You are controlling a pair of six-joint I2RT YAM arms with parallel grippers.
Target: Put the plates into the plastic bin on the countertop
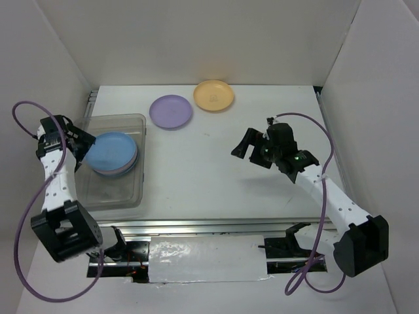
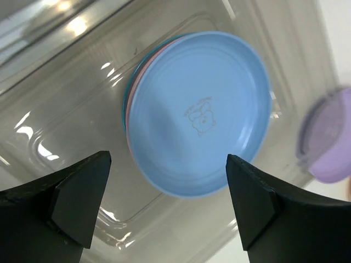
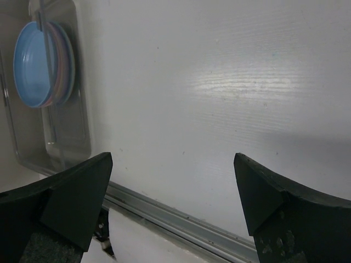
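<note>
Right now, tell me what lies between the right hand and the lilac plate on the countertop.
Only bare white countertop lies between the right hand and the lilac plate; the top external view shows it.

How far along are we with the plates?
Done: a stack topped by the round blue plastic plate sits in the clear plastic bin. In hand: nothing; left hand and right hand both open. Left: round lilac plate and orange-yellow plate on the white countertop.

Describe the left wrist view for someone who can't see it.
A blue plate tops a small stack inside the clear plastic bin, framed by the left gripper's open black fingers. A lilac plate lies outside it, blurred, at right.
</note>
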